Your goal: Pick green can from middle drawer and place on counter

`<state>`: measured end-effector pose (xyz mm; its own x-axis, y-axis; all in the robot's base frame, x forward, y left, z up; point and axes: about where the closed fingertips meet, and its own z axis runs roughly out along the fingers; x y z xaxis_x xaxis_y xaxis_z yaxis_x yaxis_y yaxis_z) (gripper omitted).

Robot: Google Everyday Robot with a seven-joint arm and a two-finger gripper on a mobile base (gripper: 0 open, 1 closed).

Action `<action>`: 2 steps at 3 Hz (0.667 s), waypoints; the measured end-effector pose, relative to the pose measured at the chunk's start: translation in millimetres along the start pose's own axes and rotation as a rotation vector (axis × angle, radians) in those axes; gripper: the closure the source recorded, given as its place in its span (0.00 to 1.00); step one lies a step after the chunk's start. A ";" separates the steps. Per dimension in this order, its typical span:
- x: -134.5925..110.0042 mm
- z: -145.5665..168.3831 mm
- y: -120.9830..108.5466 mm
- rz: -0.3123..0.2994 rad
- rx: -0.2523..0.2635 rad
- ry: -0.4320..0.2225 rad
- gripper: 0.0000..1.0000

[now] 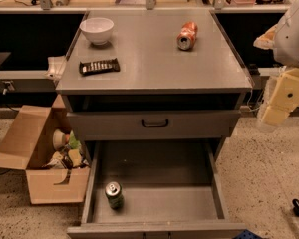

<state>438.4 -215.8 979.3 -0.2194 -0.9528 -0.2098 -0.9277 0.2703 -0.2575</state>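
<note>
Step in hand: the approach, with the pick not yet begun. The green can [113, 194] stands upright on the floor of the open middle drawer [162, 205], in its front left corner, close to the left wall. The gripper [273, 114] hangs outside the drawer, above and beyond its right wall, well apart from the can. It touches nothing of the task and we see nothing carried in it; it is wide open. We judge that the next move calls for travel across the drawer and a descent over the can. The counter [149, 59], above the drawer, awaits the placement.
</note>
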 end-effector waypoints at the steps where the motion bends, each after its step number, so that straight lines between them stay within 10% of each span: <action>1: 0.0 0.0 0.0 0.000 0.000 0.000 0.00; 2: -2.8 -0.8 1.8 -0.009 0.005 0.012 0.00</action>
<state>437.1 -212.7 980.2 -0.2143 -0.9569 -0.1960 -0.9282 0.2620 -0.2643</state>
